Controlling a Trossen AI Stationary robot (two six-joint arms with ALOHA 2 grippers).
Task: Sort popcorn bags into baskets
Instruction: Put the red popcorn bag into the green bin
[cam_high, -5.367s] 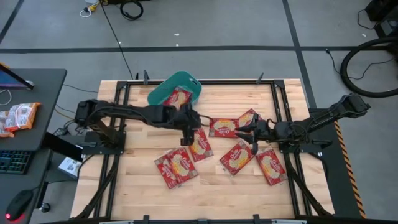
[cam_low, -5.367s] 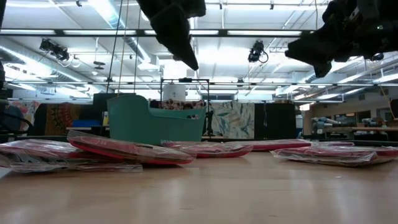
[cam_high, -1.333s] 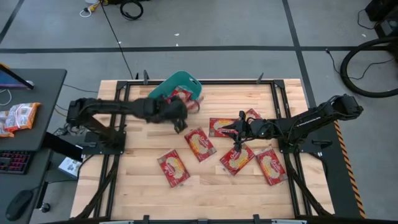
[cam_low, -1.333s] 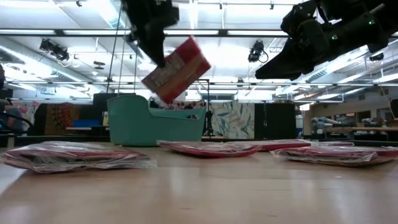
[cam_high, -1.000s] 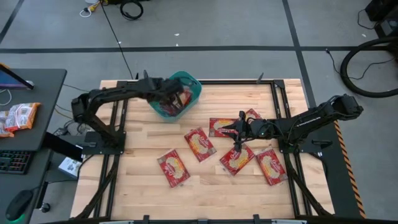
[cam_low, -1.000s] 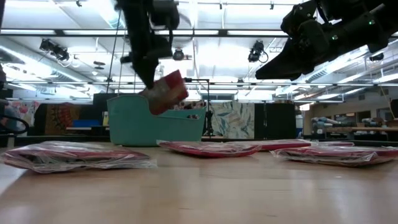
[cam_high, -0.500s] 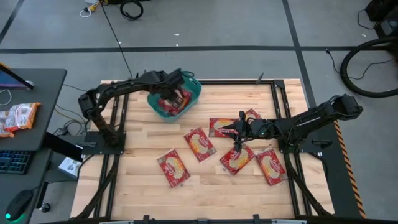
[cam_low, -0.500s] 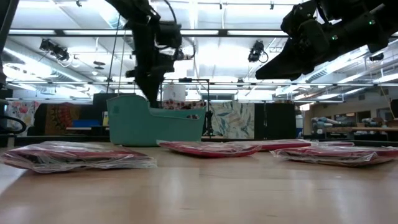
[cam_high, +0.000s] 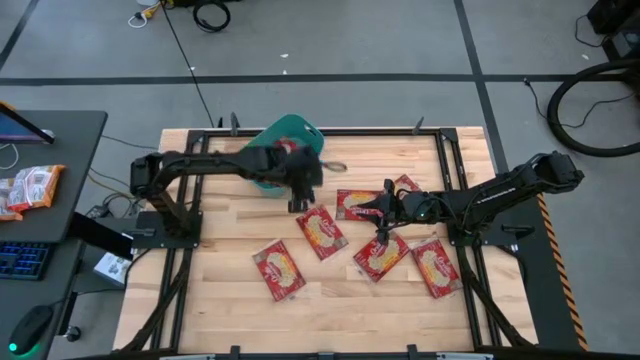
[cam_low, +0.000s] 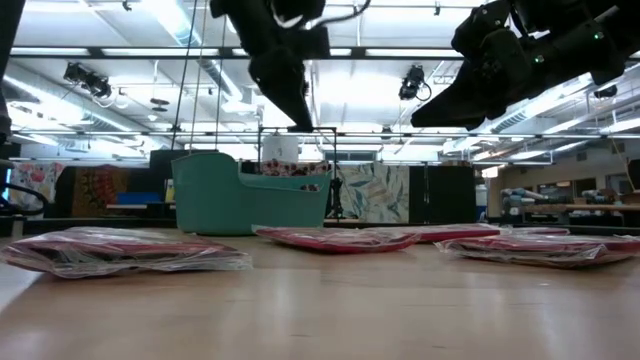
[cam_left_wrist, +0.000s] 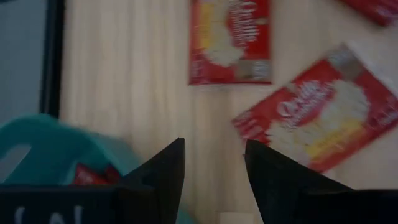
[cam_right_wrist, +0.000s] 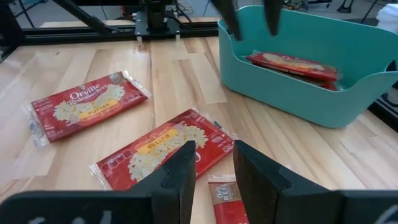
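Left pincer (cam_high: 303, 192) hangs empty with fingers apart just beside the teal basket (cam_high: 262, 145), which holds red popcorn bags (cam_right_wrist: 292, 65). Right pincer (cam_high: 380, 218), fingers also apart, hovers over a bag (cam_high: 380, 254) among those lying flat on the wooden surface (cam_high: 340, 300).

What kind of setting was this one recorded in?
Probably a robotics lab or workshop: a wooden table in a black frame on grey taped floor, a side desk with keyboard, and, in the low view, an open hall under strip lights.
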